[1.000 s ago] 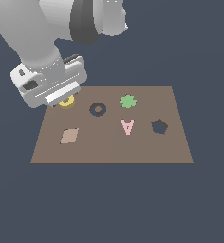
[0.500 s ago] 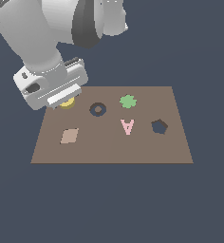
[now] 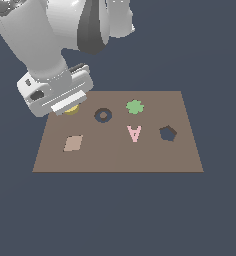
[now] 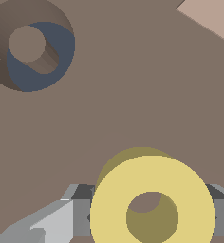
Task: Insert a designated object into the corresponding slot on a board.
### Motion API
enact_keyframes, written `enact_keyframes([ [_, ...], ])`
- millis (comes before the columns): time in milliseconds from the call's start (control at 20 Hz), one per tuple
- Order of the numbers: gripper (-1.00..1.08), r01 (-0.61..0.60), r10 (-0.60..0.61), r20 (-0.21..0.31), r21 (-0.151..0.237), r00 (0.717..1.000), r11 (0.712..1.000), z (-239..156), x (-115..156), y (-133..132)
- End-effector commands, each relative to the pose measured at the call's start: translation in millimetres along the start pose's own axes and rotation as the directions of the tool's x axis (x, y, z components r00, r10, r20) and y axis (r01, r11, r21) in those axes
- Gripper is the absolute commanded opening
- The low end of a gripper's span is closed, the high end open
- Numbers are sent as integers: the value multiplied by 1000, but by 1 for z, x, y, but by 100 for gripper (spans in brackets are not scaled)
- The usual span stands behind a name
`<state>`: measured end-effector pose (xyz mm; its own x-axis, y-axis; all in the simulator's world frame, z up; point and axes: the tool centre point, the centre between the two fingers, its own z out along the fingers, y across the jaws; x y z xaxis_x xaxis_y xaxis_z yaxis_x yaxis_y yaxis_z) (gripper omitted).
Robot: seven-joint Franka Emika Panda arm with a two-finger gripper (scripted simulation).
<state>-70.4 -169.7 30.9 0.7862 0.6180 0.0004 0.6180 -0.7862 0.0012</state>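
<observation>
While clamped around yellow ring (image 4: 152,199) (fingers (image 4: 78,216) touching), end effector (image 4: 152,217).

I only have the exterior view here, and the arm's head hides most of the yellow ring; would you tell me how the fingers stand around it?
Observer: In the wrist view the gripper has a grey finger on either side of the yellow ring, each right against its rim.
Operator: Thank you. Is the ring's hole empty?
Observer: Yes, brown board shows through the hole, with nothing stuck in it.
Operator: And the ring-shaped slot, does it go right through the board?
Observer: The wrist view shows the slot has sloping brown walls, with dark blue at the bottom around a brown centre post.
</observation>
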Motion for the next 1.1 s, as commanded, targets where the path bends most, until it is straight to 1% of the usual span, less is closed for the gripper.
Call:
enact_keyframes([
  [0, -100, 1, -1, 0, 1, 1000, 1000, 1, 0, -1],
  [600, -100, 10, -10, 1, 1, 1000, 1000, -3, 1, -1],
  [800, -100, 52, -52, 1, 1, 999, 999, -3, 7, -2],
  [1050, -100, 153, -153, 1, 1, 988, 988, -4, 20, -5],
])
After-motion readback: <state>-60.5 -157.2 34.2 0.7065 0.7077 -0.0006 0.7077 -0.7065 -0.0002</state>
